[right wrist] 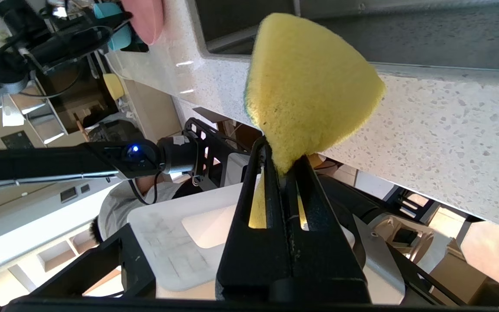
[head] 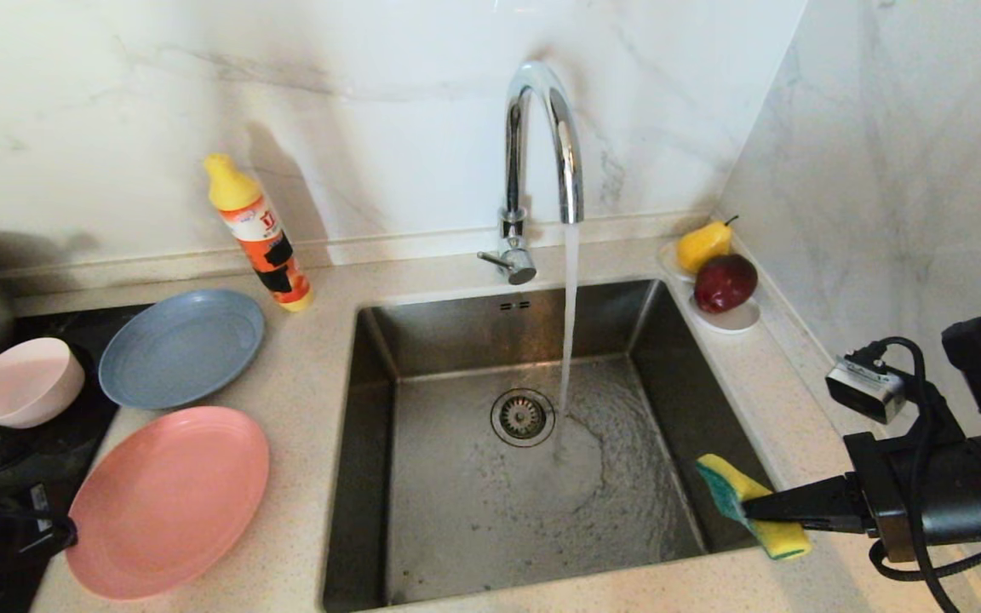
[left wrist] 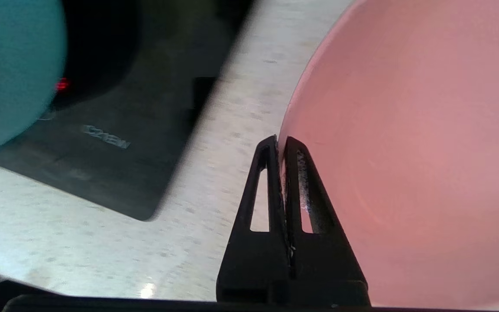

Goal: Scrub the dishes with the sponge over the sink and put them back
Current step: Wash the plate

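Head view, left to right: the pale pink bowl (head: 24, 380) sits at the far left on the dark cooktop (head: 82, 426), the grey-blue plate (head: 181, 346) lies on the counter (head: 320, 375) just beside it, and the salmon-pink plate (head: 169, 500) lies nearer the robot, close to the counter's front edge. The left gripper (head: 65, 535) is at that plate's left edge. The left wrist view shows its two black fingers (left wrist: 271, 182) pressed together on the plate's rim (left wrist: 280, 143), one above and one below (a thin pinch on the edge only). The teal bowl (left wrist: 13, 69) appears only in the wrist views, standing on the cooktop apart from the plate.

A yellow-capped detergent bottle (head: 261, 234) stands behind the grey-blue plate. The sink (head: 371, 409) follows at centre; its faucet (head: 542, 153) is running, and water streams onto the basin floor beside the drain strainer (head: 523, 417). No dish is in the basin.

At the right, the right gripper (head: 750, 509) holds the sponge (head: 750, 504) over the sink's right front corner; its fingers are clamped tight on one end, so the sponge fans out beyond them. A white fruit dish (head: 733, 317) with a pear and a red fruit sits at the back right corner and is not part of the work.

Progress assessment: the task appears to be at its start or between dishes. The pictures do not reveal whether any dish has been scrubbed. Preparations are in place: water on, sponge in hand, first plate gripped. Remaining: carry the salmon-pink plate over the basin, scrub it, return it, then the others.
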`<state>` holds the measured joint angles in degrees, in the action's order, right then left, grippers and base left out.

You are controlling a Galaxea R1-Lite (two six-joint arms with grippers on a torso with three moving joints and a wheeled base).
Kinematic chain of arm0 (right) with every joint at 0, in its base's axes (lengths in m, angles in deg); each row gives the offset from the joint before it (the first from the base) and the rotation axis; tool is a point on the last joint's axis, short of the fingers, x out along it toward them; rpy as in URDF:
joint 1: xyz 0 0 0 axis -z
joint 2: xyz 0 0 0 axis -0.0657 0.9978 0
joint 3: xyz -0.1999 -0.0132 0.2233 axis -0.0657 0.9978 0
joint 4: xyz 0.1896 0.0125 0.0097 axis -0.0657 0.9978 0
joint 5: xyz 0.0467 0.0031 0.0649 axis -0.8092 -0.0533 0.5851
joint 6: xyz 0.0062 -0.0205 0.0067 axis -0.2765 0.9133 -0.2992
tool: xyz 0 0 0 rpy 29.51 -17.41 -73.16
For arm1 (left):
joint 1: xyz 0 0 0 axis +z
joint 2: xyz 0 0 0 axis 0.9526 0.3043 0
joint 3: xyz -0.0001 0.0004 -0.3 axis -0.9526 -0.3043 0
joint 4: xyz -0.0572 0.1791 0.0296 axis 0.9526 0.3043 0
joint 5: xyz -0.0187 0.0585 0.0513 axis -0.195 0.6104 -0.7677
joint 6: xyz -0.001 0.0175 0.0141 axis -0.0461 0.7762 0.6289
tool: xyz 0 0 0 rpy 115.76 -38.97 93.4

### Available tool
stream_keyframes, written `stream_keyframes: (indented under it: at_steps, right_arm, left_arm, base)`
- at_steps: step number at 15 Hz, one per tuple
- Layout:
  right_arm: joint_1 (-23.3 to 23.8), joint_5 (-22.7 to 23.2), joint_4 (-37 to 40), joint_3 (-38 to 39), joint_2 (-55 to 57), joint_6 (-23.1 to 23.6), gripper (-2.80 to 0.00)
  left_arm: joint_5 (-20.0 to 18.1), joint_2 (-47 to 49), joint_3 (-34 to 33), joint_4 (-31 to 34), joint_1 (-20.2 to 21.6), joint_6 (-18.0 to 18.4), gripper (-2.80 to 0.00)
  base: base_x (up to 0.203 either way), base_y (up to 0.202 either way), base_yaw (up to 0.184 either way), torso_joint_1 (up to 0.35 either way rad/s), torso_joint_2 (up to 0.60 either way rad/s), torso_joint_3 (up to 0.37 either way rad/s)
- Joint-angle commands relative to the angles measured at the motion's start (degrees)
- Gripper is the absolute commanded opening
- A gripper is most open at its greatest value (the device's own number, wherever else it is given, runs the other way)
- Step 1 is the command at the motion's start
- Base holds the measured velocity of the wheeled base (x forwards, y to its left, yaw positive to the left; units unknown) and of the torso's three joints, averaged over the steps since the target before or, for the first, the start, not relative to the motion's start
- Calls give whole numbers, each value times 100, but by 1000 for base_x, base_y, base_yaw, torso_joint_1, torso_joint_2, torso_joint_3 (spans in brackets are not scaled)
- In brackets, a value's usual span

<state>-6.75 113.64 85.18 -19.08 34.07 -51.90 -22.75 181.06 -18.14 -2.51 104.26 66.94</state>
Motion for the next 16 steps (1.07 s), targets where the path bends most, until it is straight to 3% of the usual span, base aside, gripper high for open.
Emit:
stream_keyframes:
  at_steps: [1,4,7,11,14,15,16]
  right_arm:
    - [-3,33,8,16,-5,-12,-280]
    - [-3,25,8,24,-77,-20,-280]
    - [-3,33,34,38,-145,-39,-280]
    - [-3,24,31,60,-174,-47,-280]
    - [-3,33,17,60,-139,-30,-280]
    - [-3,33,17,60,-101,-30,-280]
    - [-3,33,17,68,-76,-21,-280]
  left_arm:
    - [-362,-620,23,373,-3,40,-280]
    - [-739,-1081,131,1401,-7,779,-280]
    - [-687,-1075,-37,1577,57,1472,-280]
    - [-264,-642,-96,1407,72,1710,-280]
    - [-110,-253,-243,880,68,1772,-280]
    - [-57,-156,-324,610,64,1781,-60]
    - [-28,-141,-375,416,63,1727,0]
  base:
    - [0,0,0,0,0,0]
    - [0,0,0,0,0,0]
    - [0,0,0,0,0,0]
    - [0,0,0,0,0,0]
    - [0,0,0,0,0,0]
    - [0,0,0,0,0,0]
    - [0,0,0,0,0,0]
